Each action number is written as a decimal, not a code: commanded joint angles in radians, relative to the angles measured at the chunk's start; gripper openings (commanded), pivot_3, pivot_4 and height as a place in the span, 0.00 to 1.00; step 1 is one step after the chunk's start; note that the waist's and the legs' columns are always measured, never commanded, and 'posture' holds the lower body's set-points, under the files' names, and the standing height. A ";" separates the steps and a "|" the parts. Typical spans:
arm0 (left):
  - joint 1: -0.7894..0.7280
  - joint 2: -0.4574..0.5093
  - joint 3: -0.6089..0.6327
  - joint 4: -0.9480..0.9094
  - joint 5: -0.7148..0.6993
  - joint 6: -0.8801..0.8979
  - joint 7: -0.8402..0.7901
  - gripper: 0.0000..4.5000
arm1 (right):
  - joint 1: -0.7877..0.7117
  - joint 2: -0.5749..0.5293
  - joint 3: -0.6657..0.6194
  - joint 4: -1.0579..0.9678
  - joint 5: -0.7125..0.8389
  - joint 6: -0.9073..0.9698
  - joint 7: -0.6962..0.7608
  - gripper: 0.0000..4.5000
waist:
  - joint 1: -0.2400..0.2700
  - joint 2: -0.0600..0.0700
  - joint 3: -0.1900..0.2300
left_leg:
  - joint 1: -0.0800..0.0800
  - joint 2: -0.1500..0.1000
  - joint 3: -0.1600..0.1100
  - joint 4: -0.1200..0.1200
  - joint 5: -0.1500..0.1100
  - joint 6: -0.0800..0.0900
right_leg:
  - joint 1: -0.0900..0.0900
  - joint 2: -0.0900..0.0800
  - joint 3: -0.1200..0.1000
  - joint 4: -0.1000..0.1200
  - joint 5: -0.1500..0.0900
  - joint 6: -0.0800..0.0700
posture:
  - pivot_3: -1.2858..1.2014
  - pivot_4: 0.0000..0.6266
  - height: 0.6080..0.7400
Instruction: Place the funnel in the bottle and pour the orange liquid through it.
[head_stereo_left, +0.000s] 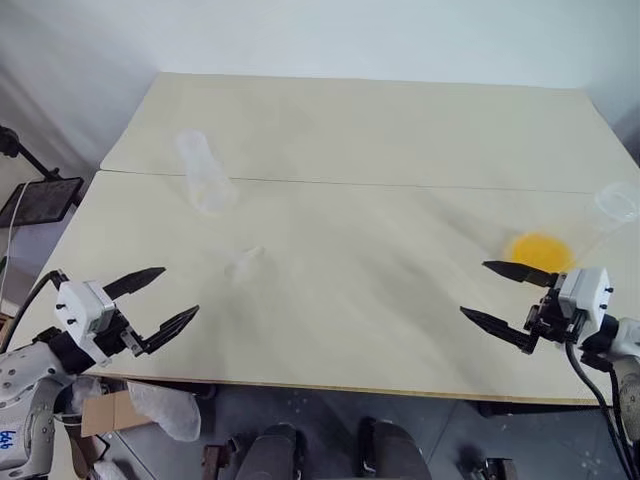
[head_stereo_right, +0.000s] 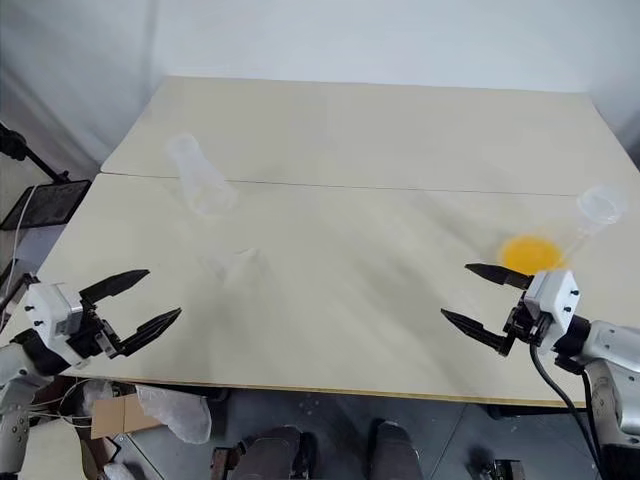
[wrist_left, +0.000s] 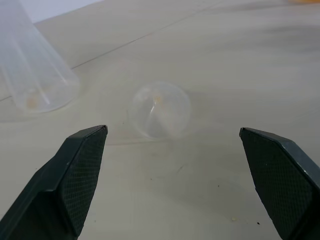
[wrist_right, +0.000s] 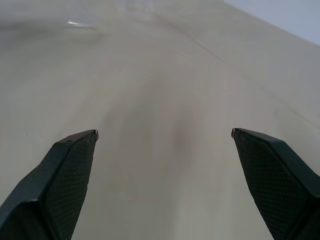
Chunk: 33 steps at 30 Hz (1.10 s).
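The clear bottle (head_stereo_left: 205, 175) stands at the table's far left, seen large in the left wrist view (wrist_left: 35, 75). The small clear funnel (head_stereo_left: 245, 262) lies on the table nearer me, its mouth facing my left gripper (wrist_left: 160, 110). My left gripper (head_stereo_left: 178, 290) hovers open at the front left edge, a short way from the funnel. The orange liquid (head_stereo_left: 540, 250) glows in the base of a second clear flask (head_stereo_left: 612, 205) by the right edge. My right gripper (head_stereo_left: 474, 288) is open just in front of that flask, holding nothing.
The pale table (head_stereo_left: 380, 130) has a seam running across it behind the bottle. A black stand (head_stereo_left: 40, 195) sits off the left side. A cardboard piece and a plastic bag (head_stereo_left: 165, 410) lie on the floor below the front edge.
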 joint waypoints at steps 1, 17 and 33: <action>-0.012 0.015 -0.001 -0.039 -0.007 0.002 0.013 1.00 | 0.015 -0.005 -0.008 -0.037 0.008 -0.007 0.002 0.99 | 0.000 0.000 0.000 | 0.000 0.000 0.000 0.000 0.000 0.000 | 0.000 0.000 0.000 0.000 0.000 0.000 | 0.52 0.24 1.00; 0.016 -0.050 0.103 0.000 -0.013 0.036 0.218 1.00 | -0.102 0.087 0.059 -0.064 0.043 0.052 -0.113 0.99 | -0.006 0.000 0.000 | 0.000 0.000 0.001 0.000 0.000 0.000 | -0.002 0.001 0.001 0.003 0.000 0.000 | 0.52 0.24 1.00; 0.236 -0.249 0.272 -0.080 -0.162 0.096 0.392 1.00 | -0.291 0.220 0.181 -0.043 -0.015 0.082 -0.244 0.99 | 0.001 -0.003 0.000 | -0.001 0.001 0.000 0.002 -0.002 0.000 | -0.004 -0.001 0.001 0.004 0.000 0.000 | 0.52 0.24 1.00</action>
